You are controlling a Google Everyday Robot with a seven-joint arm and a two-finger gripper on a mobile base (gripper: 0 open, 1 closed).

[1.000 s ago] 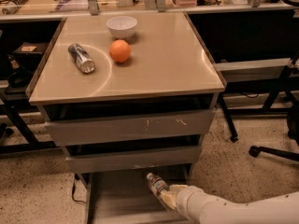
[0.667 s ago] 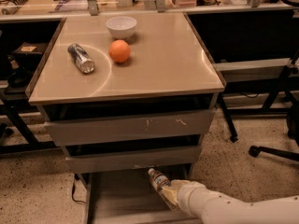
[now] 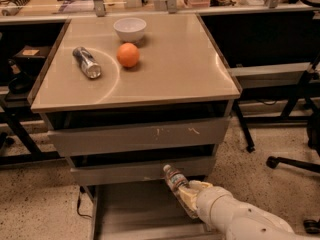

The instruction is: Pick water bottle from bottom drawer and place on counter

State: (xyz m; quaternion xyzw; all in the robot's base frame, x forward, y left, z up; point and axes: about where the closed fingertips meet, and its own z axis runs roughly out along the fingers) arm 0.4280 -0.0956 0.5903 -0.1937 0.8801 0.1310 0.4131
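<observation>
The water bottle (image 3: 174, 178) is small and clear with a white cap and a pale label. It tilts with its cap up and to the left, just in front of the middle drawer front. My gripper (image 3: 189, 198) reaches in from the lower right and is shut on the bottle's lower half. It holds the bottle above the open bottom drawer (image 3: 132, 209), a grey tray with a bare floor. The glossy beige counter (image 3: 170, 69) lies above the drawers.
On the counter lie a silver can (image 3: 86, 62) on its side, an orange (image 3: 128, 54) and a white bowl (image 3: 130, 28). The scratched drawer front (image 3: 140, 135) hangs over the bottom drawer. A chair base (image 3: 295, 164) stands on the floor at the right. A cluttered bench runs behind.
My gripper has lifted the bottle up and slightly to the right, from low in the drawer to level with the middle drawer front.
</observation>
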